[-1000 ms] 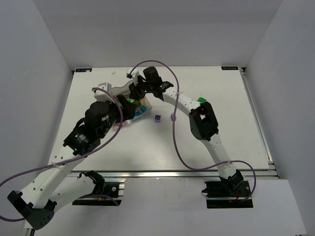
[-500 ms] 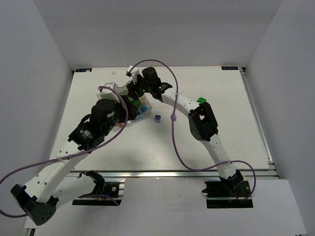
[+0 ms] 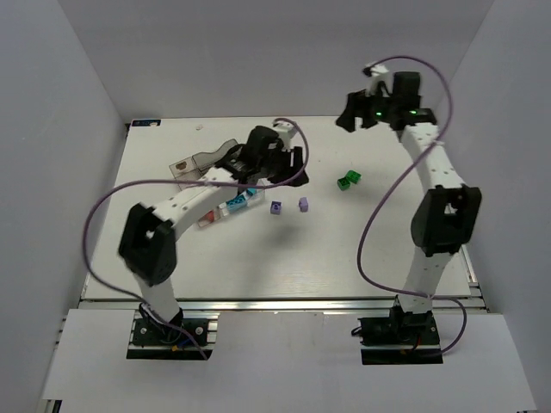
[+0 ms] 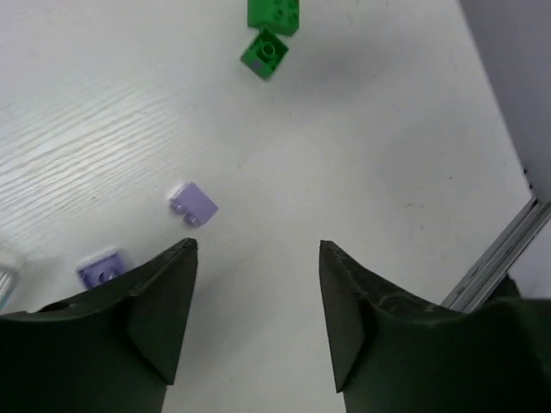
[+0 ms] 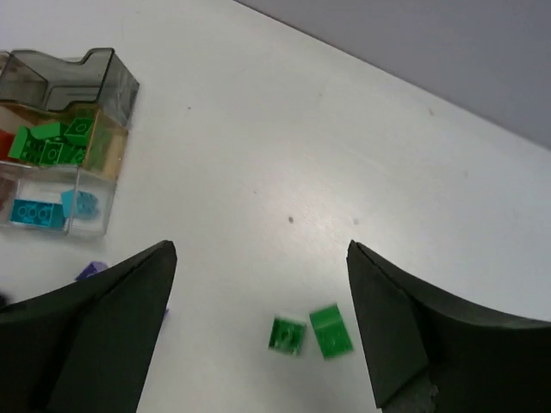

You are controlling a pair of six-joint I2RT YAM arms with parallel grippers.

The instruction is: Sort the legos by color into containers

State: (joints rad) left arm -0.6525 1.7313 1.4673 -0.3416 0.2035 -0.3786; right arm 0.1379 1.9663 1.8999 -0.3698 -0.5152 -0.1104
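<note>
My left gripper [image 4: 256,249], open and empty, has the purple lego [image 4: 193,204] just ahead-left; my open right gripper [image 5: 263,249] hangs well farther off.

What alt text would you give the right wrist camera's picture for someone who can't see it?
The right gripper hangs open and empty above a white table, where two loose green bricks lie close together. At upper left, a clear box holds green bricks and cyan bricks in separate compartments; a pale purple brick peeks out lower left.
</note>
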